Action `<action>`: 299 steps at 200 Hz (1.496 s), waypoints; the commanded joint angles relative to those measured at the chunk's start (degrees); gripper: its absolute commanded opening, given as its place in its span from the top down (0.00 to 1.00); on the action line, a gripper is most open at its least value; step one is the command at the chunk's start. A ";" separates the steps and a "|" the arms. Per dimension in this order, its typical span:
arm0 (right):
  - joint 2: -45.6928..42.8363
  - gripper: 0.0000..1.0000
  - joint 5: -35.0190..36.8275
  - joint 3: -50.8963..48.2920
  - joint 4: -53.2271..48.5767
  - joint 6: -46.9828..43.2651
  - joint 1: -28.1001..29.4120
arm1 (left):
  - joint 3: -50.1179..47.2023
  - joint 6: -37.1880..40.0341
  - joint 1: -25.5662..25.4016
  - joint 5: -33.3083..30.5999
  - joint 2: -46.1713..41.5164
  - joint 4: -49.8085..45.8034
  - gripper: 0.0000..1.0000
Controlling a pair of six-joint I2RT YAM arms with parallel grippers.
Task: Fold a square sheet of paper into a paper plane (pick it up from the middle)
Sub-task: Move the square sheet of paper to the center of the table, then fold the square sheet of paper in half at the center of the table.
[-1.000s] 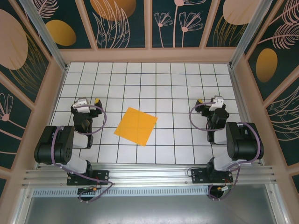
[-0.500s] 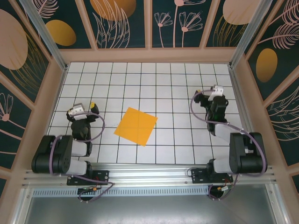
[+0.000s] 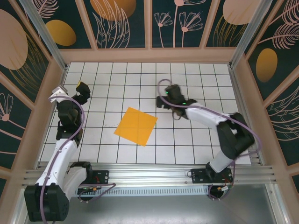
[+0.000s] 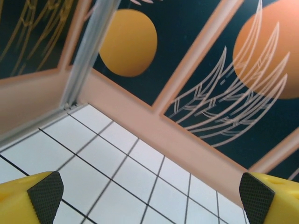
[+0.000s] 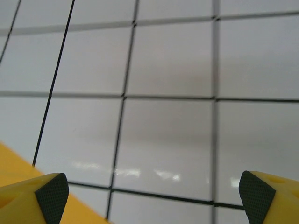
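The thin orange-yellow square sheet of paper (image 3: 136, 126) lies flat and unfolded on the white table with black grid lines (image 3: 196, 140). It is near the middle of the table and turned like a diamond. No crease is visible on it, so I judge that the folding is not yet begun and the step in hand is the approach for the first pick-up.

The right gripper (image 3: 164, 99) is reached out over the table, near the far right edge of the sheet but not over its middle. In the right wrist view its two yellow fingers with dark pads stand wide apart (image 5: 149, 198), nothing is between them, and one corner of the paper (image 5: 18, 165) shows at the lower left. How high it is above the table I cannot tell.

The left gripper (image 3: 77, 91) is well apart from the sheet, close to the left wall. It is also spread wide and empty (image 4: 151, 196), and it looks toward the dark painted back wall (image 4: 201, 70).

The next move, in my judgement, calls for bringing a gripper over the centre of the sheet. Thin paper lying flat is hard to catch, so the fingers must press and pinch it up gently.
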 commanded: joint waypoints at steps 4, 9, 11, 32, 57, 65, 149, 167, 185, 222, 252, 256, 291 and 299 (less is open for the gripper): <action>10.49 0.03 7.61 10.11 -13.43 0.46 7.99 | 2.46 -0.01 0.35 4.51 -0.71 -14.11 0.01; 12.69 0.03 8.32 11.63 -14.50 0.09 9.32 | 2.49 0.26 0.29 4.20 -0.71 -14.55 0.01; 13.46 0.03 8.56 12.37 -14.90 0.00 9.72 | 2.49 0.29 0.34 4.16 -0.71 -14.75 0.01; 20.97 0.03 10.54 19.65 -19.21 -0.82 13.03 | 2.55 1.60 0.36 3.80 -0.21 -15.68 0.02; 26.62 0.03 10.75 26.00 -22.31 -2.20 14.51 | 2.37 1.80 0.35 3.16 0.16 -15.97 0.01; 27.80 0.03 11.48 27.23 -23.17 -2.37 14.71 | 2.27 1.79 0.36 3.16 0.20 -15.84 0.01; 27.69 0.02 16.02 19.32 -23.07 1.86 2.06 | 1.87 1.61 0.36 4.54 1.73 -15.92 0.01; 25.86 0.02 15.64 16.34 -23.70 5.98 -2.63 | 1.87 1.52 0.34 4.85 1.99 -16.10 0.01; 23.54 0.02 14.82 13.15 -25.49 11.86 -6.35 | 1.97 1.44 0.36 5.26 2.33 -16.29 0.02; 15.81 0.02 10.40 7.92 -24.93 18.15 -11.72 | 2.31 1.28 0.36 5.87 2.96 -16.80 0.01; 9.11 0.01 2.21 12.15 -22.87 6.16 -11.74 | 2.55 1.09 0.36 6.32 3.15 -17.29 0.02; 8.55 0.01 -0.28 12.61 -22.43 3.30 -11.74 | 2.56 1.09 0.36 6.40 3.21 -17.37 0.02; 11.31 0.01 -10.24 17.27 -28.30 -12.14 -11.52 | 2.60 1.05 0.36 6.76 3.40 -17.55 0.02; 12.51 0.01 -10.16 18.20 -29.47 -12.81 -11.43 | 2.58 1.08 0.36 6.76 3.52 -17.51 0.01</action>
